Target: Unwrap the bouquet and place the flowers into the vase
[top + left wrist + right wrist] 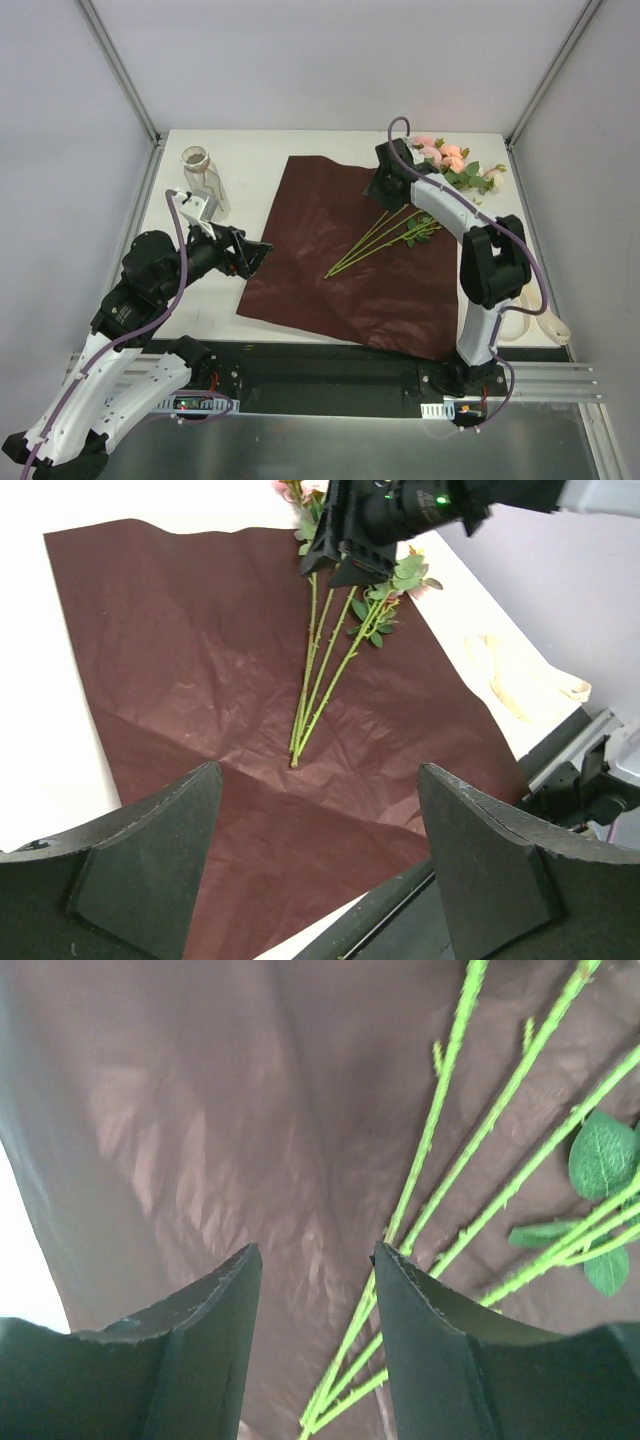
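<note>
The paper (320, 250) lay flat and fully opened across the middle of the worktop (250, 150), creases showing. The flowers (418, 230) lay loose on its far right part. Their stems (302, 730) ran toward the middle of the sheet with the cut ends bunched together. The leaves (603, 1150) sat partway up. The pink and cream blooms (445, 155) lay past the sheet's far right corner, on bare worktop by the wall.

The right hand (317, 1260) was low over those stems, angled down at the sheet. Its fingers stood apart, with dark paper showing through the gap. The stems passed beside one finger and crossed the near end of the gap, but neither finger pressed on them, so nothing was gripped.

On the other side, the left hand (318, 780) hovered at the sheet's left edge, aimed across at the flowers. Its fingers were spread wide, with only paper visible between them, and it held nothing either.

The vase (203, 180) stood at the far left of the worktop, off the paper and well apart from the flowers, which were not yet in it. The left arm was just beside it.

A cream ribbon (535, 322) lay loose by the worktop's right edge, off the sheet and near the right arm's base.
</note>
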Controlling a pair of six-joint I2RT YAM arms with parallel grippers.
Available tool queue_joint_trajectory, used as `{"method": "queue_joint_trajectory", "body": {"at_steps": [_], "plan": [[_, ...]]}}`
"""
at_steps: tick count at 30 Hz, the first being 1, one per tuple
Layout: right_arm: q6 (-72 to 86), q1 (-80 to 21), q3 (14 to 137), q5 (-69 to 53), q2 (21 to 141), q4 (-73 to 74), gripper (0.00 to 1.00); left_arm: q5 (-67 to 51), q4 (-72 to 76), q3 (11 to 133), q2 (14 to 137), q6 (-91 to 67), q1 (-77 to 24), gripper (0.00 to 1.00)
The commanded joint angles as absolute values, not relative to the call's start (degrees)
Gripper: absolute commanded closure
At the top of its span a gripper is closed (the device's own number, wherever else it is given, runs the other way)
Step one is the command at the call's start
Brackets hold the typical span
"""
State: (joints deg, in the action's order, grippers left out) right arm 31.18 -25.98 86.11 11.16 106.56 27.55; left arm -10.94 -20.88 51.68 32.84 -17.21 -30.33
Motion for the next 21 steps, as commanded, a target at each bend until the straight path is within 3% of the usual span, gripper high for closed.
{"method": "queue_joint_trajectory", "body": {"at_steps": [1,14,21], "plan": [[37.4,-23.6,91.5,13.5,110.6,28.9,0.51,-14.3,-20.0,51.5,31.9,-19.2,-30.4,0.21],[41.5,-23.8,94.4,19.6,119.0,34.5,0.56,-14.9,-20.3,51.5,32.3,-17.2,-30.4,0.21],[40.5,-23.8,95.2,18.8,122.3,34.0,0.64,-14.8,-20.7,51.8,32.3,-16.7,-30.4,0.21]]}}
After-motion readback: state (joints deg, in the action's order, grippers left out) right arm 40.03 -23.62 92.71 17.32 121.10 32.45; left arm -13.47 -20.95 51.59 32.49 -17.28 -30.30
